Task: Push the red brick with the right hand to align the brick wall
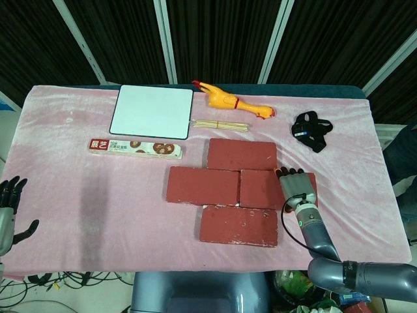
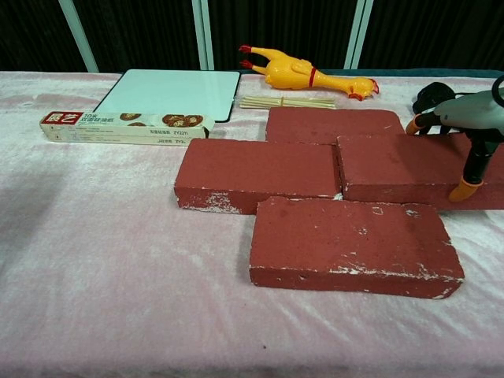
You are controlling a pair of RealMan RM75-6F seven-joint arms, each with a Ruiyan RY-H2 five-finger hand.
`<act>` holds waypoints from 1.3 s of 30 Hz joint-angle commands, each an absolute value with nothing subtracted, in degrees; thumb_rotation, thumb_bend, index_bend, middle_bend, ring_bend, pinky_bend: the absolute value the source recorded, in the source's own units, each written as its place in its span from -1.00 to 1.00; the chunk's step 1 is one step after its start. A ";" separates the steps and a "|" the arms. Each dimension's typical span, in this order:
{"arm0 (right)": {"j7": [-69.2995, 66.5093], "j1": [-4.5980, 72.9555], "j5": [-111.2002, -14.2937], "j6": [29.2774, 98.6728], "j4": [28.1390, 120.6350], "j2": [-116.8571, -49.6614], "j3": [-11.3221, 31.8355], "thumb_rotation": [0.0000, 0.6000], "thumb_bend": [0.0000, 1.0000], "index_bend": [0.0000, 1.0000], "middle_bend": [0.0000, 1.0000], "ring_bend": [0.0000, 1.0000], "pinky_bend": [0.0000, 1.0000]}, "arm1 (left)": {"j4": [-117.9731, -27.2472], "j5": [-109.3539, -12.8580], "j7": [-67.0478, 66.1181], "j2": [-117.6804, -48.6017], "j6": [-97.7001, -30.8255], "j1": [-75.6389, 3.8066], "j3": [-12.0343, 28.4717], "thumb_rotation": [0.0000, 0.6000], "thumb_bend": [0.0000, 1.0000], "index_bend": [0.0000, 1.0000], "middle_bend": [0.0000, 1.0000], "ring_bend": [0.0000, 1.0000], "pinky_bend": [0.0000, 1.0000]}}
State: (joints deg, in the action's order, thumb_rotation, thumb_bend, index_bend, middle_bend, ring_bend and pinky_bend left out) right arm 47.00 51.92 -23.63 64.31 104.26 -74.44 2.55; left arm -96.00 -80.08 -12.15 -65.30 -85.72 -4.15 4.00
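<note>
Several red bricks lie flat on the pink cloth as a small wall. The far brick (image 1: 242, 154) (image 2: 335, 124) heads it, two lie side by side in the middle row, and the near brick (image 1: 239, 225) (image 2: 353, 245) sits in front. My right hand (image 1: 297, 188) (image 2: 466, 135) rests palm-down on the right middle brick (image 1: 264, 190) (image 2: 402, 169), its orange-tipped thumb and fingers straddling the brick's near and far sides; it covers that brick's right end. The left middle brick (image 1: 202, 186) (image 2: 256, 174) butts against it. My left hand (image 1: 10, 208) hangs off the table's left edge, fingers spread and holding nothing.
A white board (image 1: 152, 111), a long snack box (image 1: 135, 148), a bundle of sticks (image 1: 219, 124), a yellow rubber chicken (image 1: 231, 102) and a black strap (image 1: 311, 128) lie at the back. The table's front edge runs just beyond the near brick.
</note>
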 commanded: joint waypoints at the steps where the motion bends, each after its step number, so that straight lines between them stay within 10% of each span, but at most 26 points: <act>1: 46.83 51.70 -24.08 64.80 104.03 -74.77 2.56 1.00 -0.77 -0.75 -0.86 -0.71 -0.70 | -96.01 -80.09 -12.22 -65.33 -85.72 -4.16 4.00 1.00 -0.51 -0.89 -0.95 -1.00 -1.00; 39: 46.42 50.86 -19.52 63.47 109.84 -65.18 2.96 1.00 -0.90 -0.94 -0.97 -0.81 -0.70 | -96.16 -79.85 -12.42 -65.56 -86.18 -4.02 4.26 1.00 -0.51 -0.89 -0.95 -1.00 -1.00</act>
